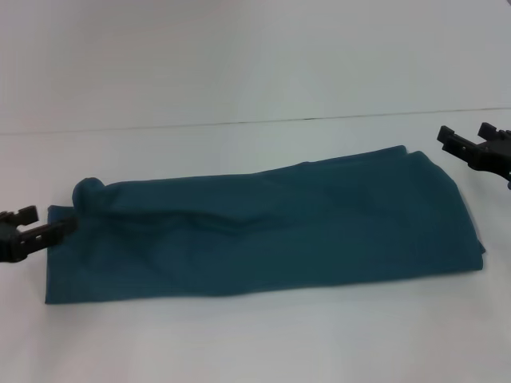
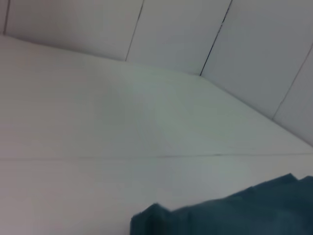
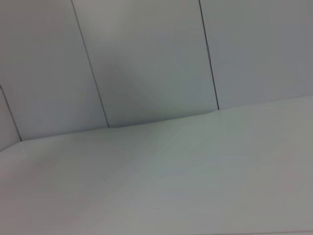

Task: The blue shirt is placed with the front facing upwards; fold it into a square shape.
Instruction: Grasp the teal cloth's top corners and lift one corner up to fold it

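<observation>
Blue shirt (image 1: 263, 231) lies on the white tabletop (image 1: 255, 343) as a long band, long axis running left to right. Left pincer (image 1: 36, 227) spread, above its left end; right pincer (image 1: 471, 142) spread, just beyond the right end.

The blue shirt (image 1: 263, 231) in front of me is one plain dark teal all over, with no print or lettering showing on the side that faces up, only darker shading along its creases. My left hand (image 1: 36, 227) and my right hand (image 1: 471, 144) are both black. The surface (image 1: 255, 343) is plain white, crossed by one thin dark line, and the wall (image 3: 146, 58) is pale grey-white panels with thin dark seams.
</observation>
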Controlling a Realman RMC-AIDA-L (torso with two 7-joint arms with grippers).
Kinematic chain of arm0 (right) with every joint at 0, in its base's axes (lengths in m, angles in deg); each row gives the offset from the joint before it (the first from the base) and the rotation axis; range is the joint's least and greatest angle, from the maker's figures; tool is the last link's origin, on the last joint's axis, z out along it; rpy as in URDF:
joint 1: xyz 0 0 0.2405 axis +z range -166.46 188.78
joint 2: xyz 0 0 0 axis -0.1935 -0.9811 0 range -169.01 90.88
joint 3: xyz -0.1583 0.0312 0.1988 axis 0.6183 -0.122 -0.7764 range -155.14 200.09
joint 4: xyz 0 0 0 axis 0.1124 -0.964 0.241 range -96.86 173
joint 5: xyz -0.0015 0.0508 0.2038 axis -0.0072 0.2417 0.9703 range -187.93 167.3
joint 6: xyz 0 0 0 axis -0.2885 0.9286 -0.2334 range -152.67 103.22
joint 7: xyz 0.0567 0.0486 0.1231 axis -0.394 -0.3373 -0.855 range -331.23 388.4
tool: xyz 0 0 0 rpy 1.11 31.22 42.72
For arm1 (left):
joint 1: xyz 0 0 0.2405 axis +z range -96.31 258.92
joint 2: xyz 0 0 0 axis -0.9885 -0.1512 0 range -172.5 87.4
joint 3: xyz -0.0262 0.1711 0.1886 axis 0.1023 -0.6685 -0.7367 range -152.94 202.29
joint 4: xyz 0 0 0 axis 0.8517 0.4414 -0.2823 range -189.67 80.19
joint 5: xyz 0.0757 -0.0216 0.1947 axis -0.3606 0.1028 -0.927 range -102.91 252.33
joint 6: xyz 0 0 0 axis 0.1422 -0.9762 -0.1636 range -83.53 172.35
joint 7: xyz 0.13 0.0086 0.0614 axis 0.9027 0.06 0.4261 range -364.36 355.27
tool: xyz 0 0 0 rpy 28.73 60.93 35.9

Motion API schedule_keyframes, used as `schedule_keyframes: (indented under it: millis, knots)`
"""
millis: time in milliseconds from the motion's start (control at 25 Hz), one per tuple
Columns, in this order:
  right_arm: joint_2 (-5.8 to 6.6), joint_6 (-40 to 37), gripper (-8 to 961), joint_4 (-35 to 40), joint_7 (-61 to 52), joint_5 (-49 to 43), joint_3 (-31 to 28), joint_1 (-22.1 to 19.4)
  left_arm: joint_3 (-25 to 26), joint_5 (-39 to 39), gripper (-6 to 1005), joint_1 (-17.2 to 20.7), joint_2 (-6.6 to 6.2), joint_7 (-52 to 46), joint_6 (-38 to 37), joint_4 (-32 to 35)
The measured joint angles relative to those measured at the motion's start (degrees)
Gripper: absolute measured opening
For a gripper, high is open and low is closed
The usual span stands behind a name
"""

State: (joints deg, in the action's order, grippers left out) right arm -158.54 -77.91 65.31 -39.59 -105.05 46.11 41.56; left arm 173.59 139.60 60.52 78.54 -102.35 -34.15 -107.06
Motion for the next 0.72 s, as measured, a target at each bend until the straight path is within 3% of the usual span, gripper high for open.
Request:
schedule_keyframes:
  millis: [440, 720]
  knots:
    - [-0.14, 0.48, 889, -0.59, 0.06, 0.00, 0.10, 0.42, -0.75, -8.71, 856, 0.10, -0.44, 1.07, 2.57, 3.06]
    - [-0.15, 0.53, 889, -0.62, 0.00, 0.00, 0.10, 0.44, -0.93, -9.48, 854, 0.50, -0.06, 3.29, 3.44, 3.91]
